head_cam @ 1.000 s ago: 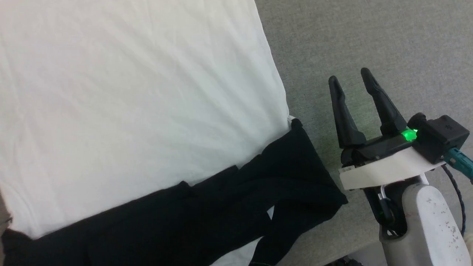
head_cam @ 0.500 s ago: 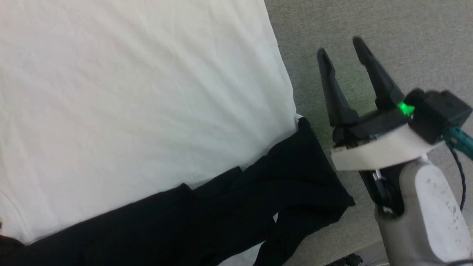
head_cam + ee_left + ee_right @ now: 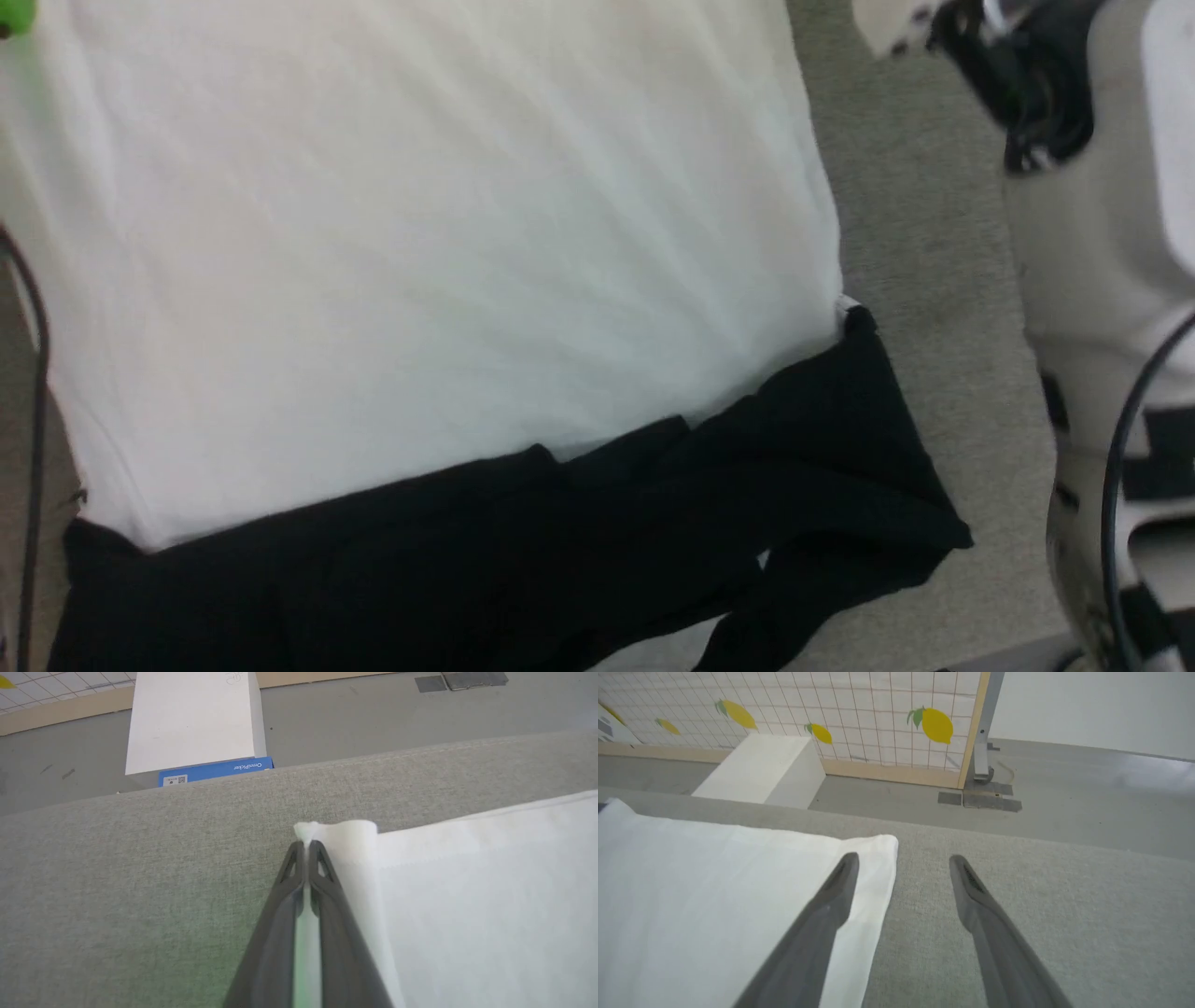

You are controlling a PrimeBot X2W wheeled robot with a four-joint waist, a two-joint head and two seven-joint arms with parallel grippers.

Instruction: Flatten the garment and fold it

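Note:
The garment (image 3: 420, 233) lies flat on the grey cloth-covered table (image 3: 924, 233), its white body spread wide and its black sleeves (image 3: 560, 541) bunched along the near edge. In the left wrist view my left gripper (image 3: 306, 845) is shut on a white corner of the garment (image 3: 467, 896), and the pinched cloth is puckered at the fingertips. My right gripper (image 3: 904, 860) is open over another white corner of the garment (image 3: 738, 882). One finger (image 3: 840, 882) is above the cloth, the other above bare table. My pale right forearm (image 3: 1092, 215) runs along the garment's right side.
The table's far edge (image 3: 327, 763) drops to a grey floor. A white box (image 3: 196, 723) with a blue label stands there. Behind it is a tiled panel (image 3: 878, 709) with lemon prints and a metal post (image 3: 985, 728). A dark cable (image 3: 37, 373) hangs at the garment's left.
The head camera has shifted, so the garment sits further right in the picture. My right arm has reached forward along the garment's right edge, its fingers still apart.

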